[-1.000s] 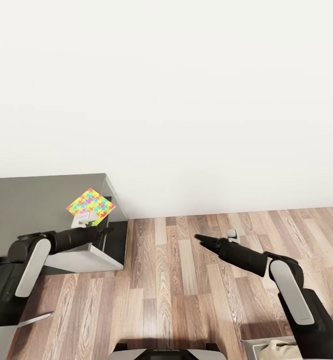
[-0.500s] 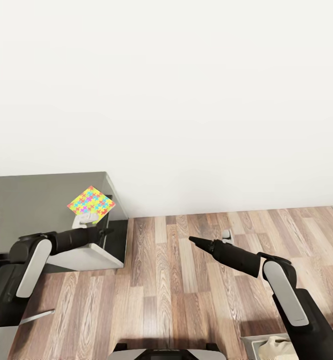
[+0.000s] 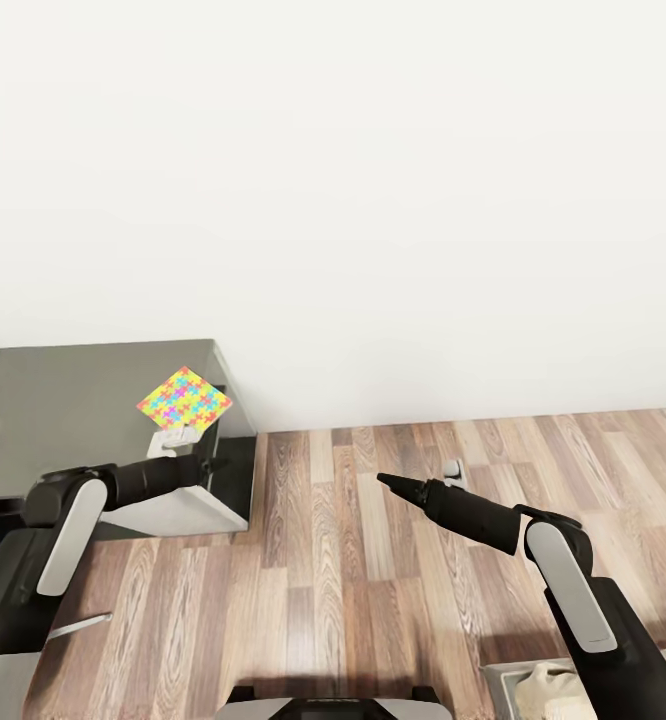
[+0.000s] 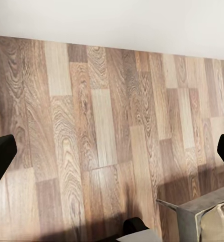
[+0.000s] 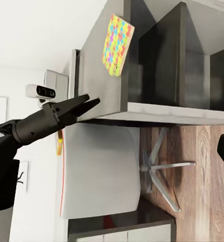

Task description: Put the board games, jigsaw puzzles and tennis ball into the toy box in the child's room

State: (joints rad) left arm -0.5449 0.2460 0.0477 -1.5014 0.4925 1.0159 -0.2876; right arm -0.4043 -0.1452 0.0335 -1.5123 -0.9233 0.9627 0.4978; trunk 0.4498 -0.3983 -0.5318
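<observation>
One jigsaw puzzle [image 3: 184, 399], a thin square sheet of multicoloured pieces, lies flat on the dark grey table [image 3: 63, 400] near its right corner. It also appears in the right wrist view as the bright puzzle [image 5: 116, 44] at the tabletop edge. My left gripper [image 3: 213, 461] hovers open just in front of that corner, short of the puzzle, with nothing between its fingers. Over the wood floor to the right, my right gripper [image 3: 383, 481] is open and empty, pointing toward the table. The toy box, board games and tennis ball are out of view.
A white wall runs behind the table and the floor [image 3: 353, 560]. A white swivel chair [image 5: 99, 171] with a star base stands in front of the table. A grey-rimmed beige shape [image 3: 543, 690], perhaps the bed, sits at the lower right.
My right gripper has moved a little to the left, toward the table. The left arm and the puzzle have barely shifted in the picture.
</observation>
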